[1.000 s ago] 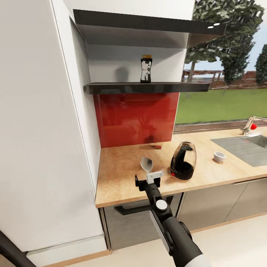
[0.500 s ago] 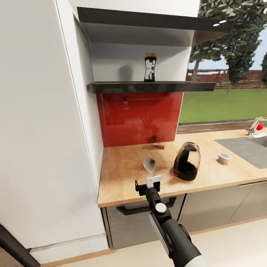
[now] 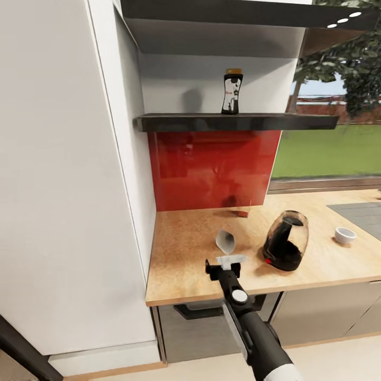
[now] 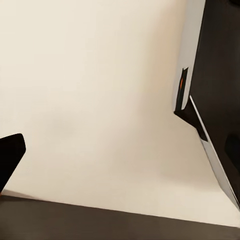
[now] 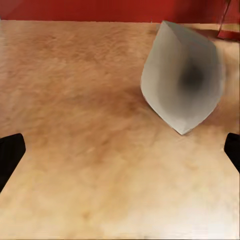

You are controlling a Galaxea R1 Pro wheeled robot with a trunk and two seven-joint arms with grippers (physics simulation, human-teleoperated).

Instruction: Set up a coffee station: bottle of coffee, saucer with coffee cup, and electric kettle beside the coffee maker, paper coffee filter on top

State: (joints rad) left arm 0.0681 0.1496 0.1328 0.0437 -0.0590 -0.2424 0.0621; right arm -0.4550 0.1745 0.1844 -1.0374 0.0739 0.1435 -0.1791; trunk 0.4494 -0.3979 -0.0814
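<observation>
On the head view, camera has shifted since a second ago; right gripper [image 3: 226, 263], released and empty, sits nearer the paper coffee filter [image 3: 225, 241] at its 12 o'clock on the kitchen countertop [image 3: 180, 264]: likely pickup. Right wrist view: grey cone filter [image 5: 182, 82] lying flat. Left wrist view: left gripper's state cannot be told.

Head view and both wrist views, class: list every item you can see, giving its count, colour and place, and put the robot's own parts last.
bottle of coffee: one, dark with yellowish cap, on the lower shelf.
shelves: two, dark grey, above the red backsplash.
backsplash: one, glossy red, behind the countertop.
countertop: one, speckled wood-tone, over grey cabinets.
paper coffee filter: one, grey-white, on the countertop.
electric kettle: one, smoky dark, right of the filter.
coffee cup: one, white, right of the kettle.
right pincer: one, black and white, open, just short of the filter.
</observation>
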